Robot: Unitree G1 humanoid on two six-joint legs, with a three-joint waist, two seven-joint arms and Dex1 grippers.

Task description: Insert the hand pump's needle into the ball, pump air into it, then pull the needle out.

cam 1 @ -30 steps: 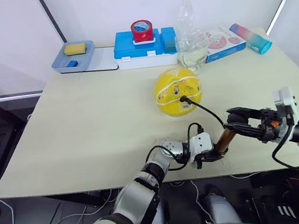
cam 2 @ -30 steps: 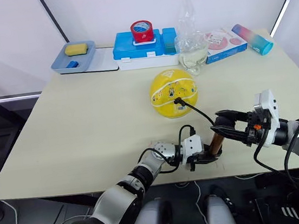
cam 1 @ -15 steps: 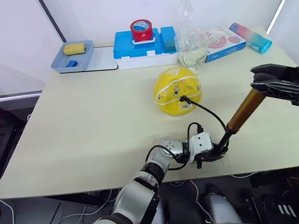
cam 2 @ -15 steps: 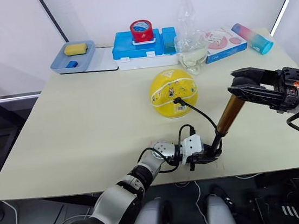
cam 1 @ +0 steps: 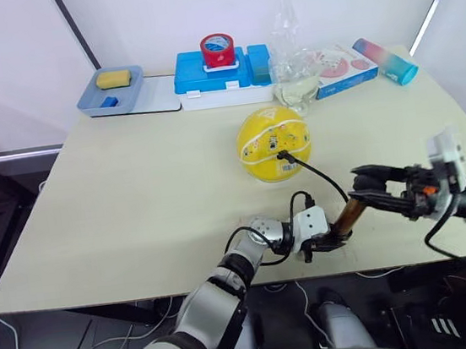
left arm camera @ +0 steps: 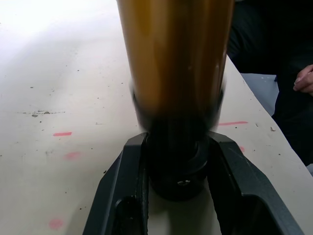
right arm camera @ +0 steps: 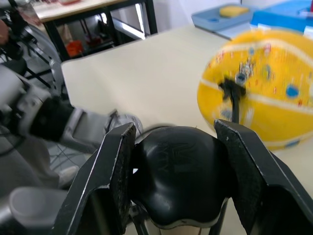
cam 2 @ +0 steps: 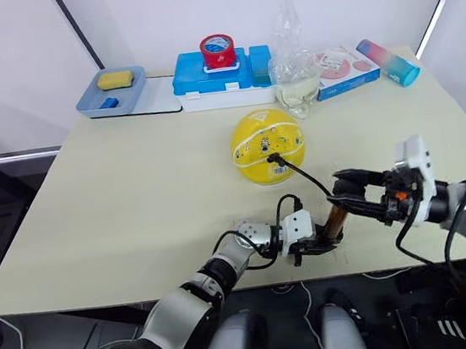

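**Both tools clamped on the pump, needle in the ball**

At the worktop's (cam 1: 134, 204) near edge, the left tool (cam 1: 320, 245) is clamped on the pump's (cam 1: 350, 214) black base cap. The right tool (cam 1: 369, 189) grips the black handle at the barrel's upper end; the pump leans toward the right. Its hose (cam 1: 322, 176) arcs farther back to the needle (cam 1: 281, 157), set in the ball's (cam 1: 273, 142) near side mid-worktop.

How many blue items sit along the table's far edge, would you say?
4: a tray at far left, a small block in it, a box under the red tape, a bottle far right.
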